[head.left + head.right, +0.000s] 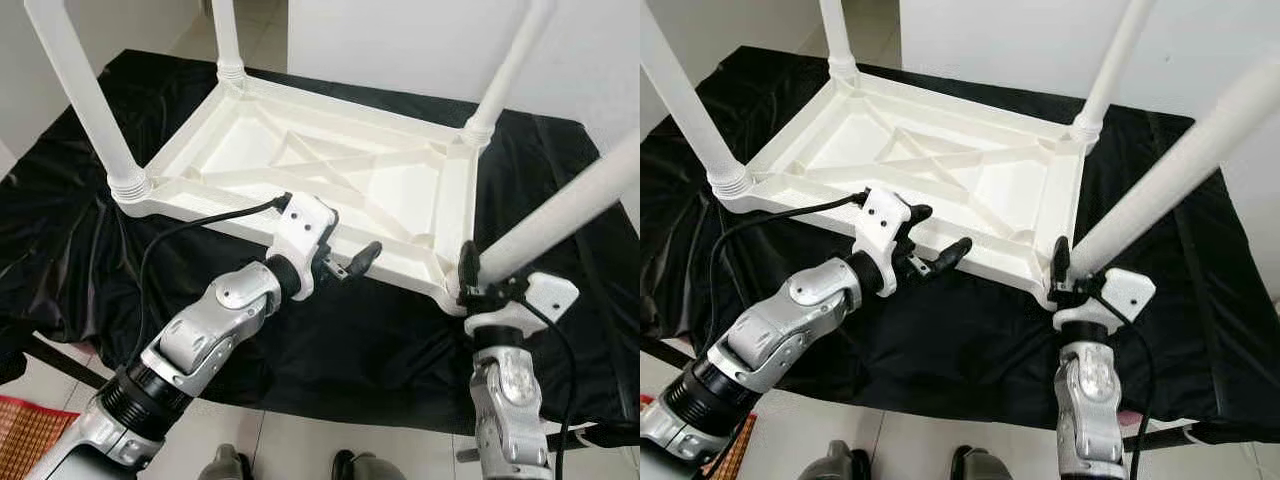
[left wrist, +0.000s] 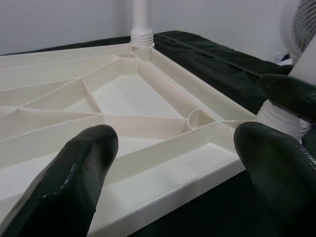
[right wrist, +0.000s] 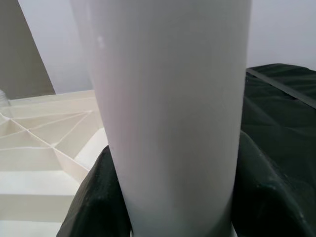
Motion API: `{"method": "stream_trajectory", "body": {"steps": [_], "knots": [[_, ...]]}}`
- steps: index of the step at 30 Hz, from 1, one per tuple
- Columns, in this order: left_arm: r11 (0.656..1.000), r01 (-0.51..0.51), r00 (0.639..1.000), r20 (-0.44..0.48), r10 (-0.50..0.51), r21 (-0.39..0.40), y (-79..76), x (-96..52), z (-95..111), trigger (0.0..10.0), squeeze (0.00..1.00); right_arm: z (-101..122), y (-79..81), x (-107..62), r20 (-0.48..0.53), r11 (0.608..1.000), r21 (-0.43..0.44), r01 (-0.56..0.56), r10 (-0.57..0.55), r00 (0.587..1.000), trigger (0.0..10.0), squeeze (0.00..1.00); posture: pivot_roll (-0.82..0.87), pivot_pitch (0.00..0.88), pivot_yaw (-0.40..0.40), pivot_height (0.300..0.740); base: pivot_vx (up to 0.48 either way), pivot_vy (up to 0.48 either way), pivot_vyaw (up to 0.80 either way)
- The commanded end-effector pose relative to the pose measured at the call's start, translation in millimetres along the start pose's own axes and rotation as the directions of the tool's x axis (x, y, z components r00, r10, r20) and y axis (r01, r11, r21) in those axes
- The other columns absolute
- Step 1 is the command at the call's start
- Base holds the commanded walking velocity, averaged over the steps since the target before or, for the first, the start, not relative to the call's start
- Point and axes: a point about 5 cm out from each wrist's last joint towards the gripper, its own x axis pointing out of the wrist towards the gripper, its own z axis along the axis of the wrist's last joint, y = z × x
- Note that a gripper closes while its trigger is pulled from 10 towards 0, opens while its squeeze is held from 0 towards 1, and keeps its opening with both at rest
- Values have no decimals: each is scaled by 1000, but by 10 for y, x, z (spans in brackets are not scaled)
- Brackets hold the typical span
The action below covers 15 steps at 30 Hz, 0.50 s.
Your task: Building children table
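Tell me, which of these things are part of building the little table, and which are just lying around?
Part of the job:
- upside-down white tabletop
- near right table leg, gripped by the right claw
- three other legs, e.g. near left leg
- left claw, open beside the tabletop's near edge

Just lying about:
- black cloth under the tabletop
- fan
- red mat on the floor

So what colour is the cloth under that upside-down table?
Black, slightly shiny. The cloth under the table shows best in the left eye view.

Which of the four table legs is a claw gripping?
The near-right leg: the right claw clamps its base. The other three stand untouched.
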Motion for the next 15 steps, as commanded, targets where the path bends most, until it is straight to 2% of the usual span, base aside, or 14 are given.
{"method": "stream_trajectory", "body": {"steps": [1, 15], "knots": [[960, 280, 960, -1, -280, 14, -161, -16, 36, 10000, 0, -262, -64, -48, -172, 999, -31, 16, -21, 985, 10000, 0, 57, 170, -8, 740, 0, 0, 0], [960, 279, 960, -1, -279, 18, -146, -24, 54, 10000, 0, -175, -58, 134, -215, 995, -51, -80, 67, 974, 10000, 0, 63, 171, -6, 740, 0, 0, 0]]}}
